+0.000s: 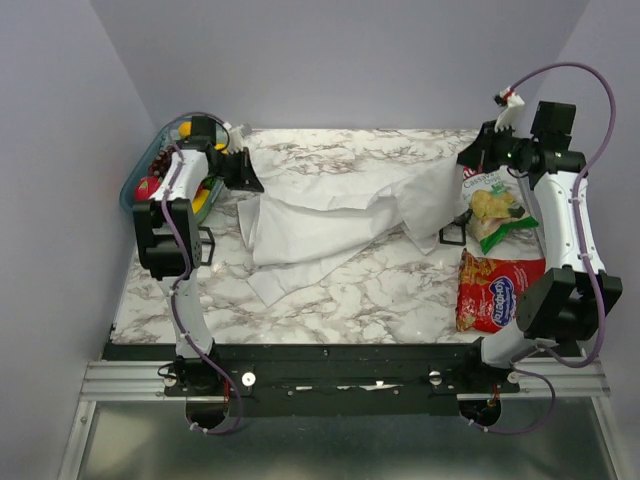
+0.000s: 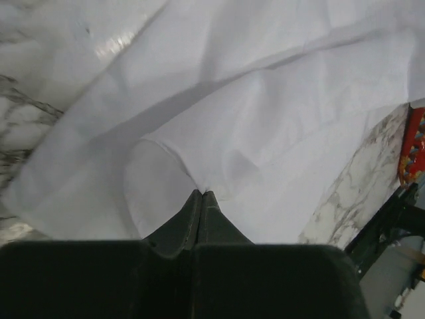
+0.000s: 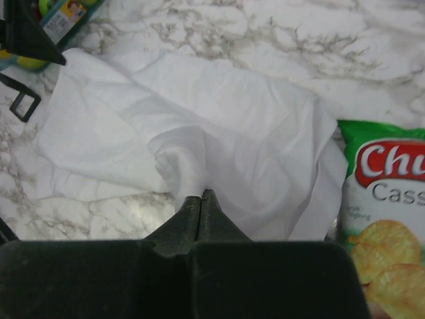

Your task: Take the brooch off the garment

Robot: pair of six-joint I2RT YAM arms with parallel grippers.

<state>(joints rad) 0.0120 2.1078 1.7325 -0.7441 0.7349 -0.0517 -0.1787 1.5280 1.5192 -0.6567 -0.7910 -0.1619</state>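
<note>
Currently my left tool [image 2: 201, 194] and right tool [image 3: 201, 195] each pinch the white shirt [image 1: 330, 215] over the table [image 1: 400, 290]. The brooch is hidden in folds, so pulling may tear cloth or fling it.
</note>
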